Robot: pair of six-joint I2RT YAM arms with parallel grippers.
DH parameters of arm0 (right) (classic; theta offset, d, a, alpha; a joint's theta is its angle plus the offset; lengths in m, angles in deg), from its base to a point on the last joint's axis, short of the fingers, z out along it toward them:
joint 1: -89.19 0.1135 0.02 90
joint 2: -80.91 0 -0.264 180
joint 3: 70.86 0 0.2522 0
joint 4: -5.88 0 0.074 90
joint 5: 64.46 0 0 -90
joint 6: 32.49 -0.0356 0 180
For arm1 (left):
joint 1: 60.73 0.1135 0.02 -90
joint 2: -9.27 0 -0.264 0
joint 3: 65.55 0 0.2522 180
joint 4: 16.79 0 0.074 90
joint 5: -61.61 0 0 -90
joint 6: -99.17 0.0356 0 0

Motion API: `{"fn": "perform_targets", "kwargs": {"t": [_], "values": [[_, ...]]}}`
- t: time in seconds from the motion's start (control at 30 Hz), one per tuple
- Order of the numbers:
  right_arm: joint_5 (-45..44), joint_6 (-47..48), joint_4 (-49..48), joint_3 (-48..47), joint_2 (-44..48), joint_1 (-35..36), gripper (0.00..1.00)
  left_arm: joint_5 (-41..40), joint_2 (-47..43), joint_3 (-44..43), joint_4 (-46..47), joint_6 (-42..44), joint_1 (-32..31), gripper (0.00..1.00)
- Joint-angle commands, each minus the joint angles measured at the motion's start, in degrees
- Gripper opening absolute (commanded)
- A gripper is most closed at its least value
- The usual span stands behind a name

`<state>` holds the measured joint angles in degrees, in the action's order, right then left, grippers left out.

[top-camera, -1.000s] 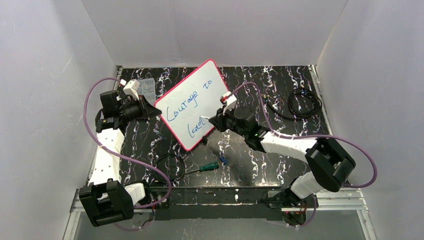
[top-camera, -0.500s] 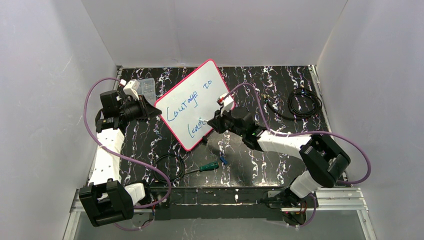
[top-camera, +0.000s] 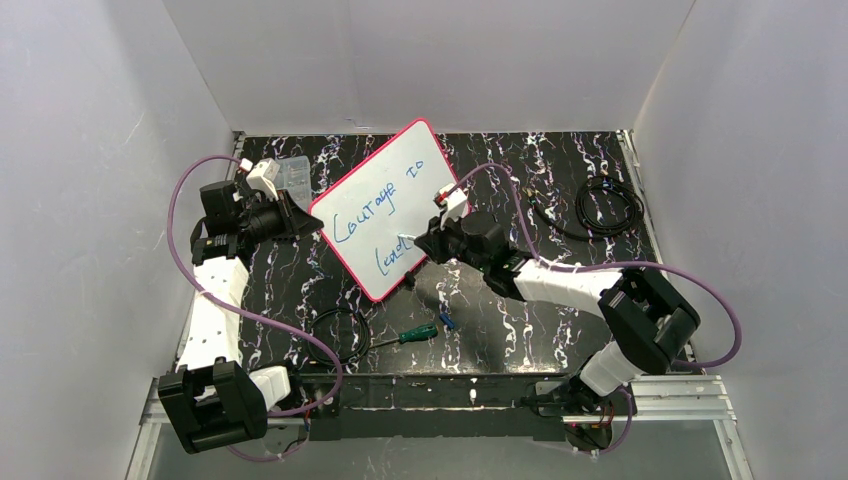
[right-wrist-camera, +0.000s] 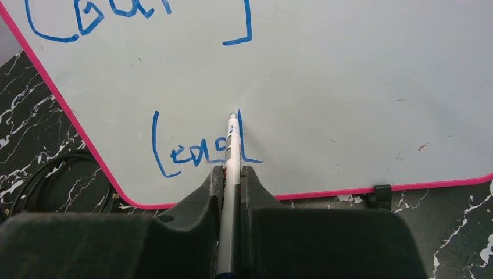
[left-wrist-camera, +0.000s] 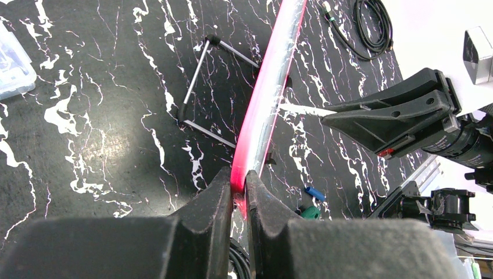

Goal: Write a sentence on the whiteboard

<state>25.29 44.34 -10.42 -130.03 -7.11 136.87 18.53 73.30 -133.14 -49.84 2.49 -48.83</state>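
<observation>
1. Top external view: the large white rectangular whiteboard with the thin pink-red frame [top-camera: 420,165] is seen standing tilted on the black marbled table [top-camera: 560,330], left of centre and close to the far edge. Its left edge is pinched by the left gripper [top-camera: 300,222], and the right gripper [top-camera: 425,243] is placed at its near-right edge. The blue handwritten sentence [top-camera: 365,212] is read as "Courage to" above "lead".
2. Left wrist view: the pink frame is seen clamped between the two black fingers, one on each face, so the board is steadied.
3. Right wrist view: a slim white-grey marker [right-wrist-camera: 231,168] is pinched between the closed fingers. Its tip appears to touch the board at the top of the "d" stroke. Writing is judged to be under way on the second line. The next move calls for a shift to the right of "lead" and for light, even tip pressure on the following word.
</observation>
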Motion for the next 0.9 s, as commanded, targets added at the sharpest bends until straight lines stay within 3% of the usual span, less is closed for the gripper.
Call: {"fn": "perform_targets", "kwargs": {"t": [0.0,0.43,0.87], "values": [[-2.2,1.6,-2.0,-3.4,-0.2,-0.1,0.01,-0.7,-0.5,0.6,-0.6,1.0,-0.2,0.00],[-3.1,2.6,-2.0,-5.2,-0.4,-0.1,0.01,-0.6,-0.6,0.6,-0.6,1.0,-0.3,0.00],[-0.5,3.5,1.1,-0.8,6.8,-0.5,0.01,-0.7,-0.6,0.6,-0.6,1.0,-0.3,0.00]]}}
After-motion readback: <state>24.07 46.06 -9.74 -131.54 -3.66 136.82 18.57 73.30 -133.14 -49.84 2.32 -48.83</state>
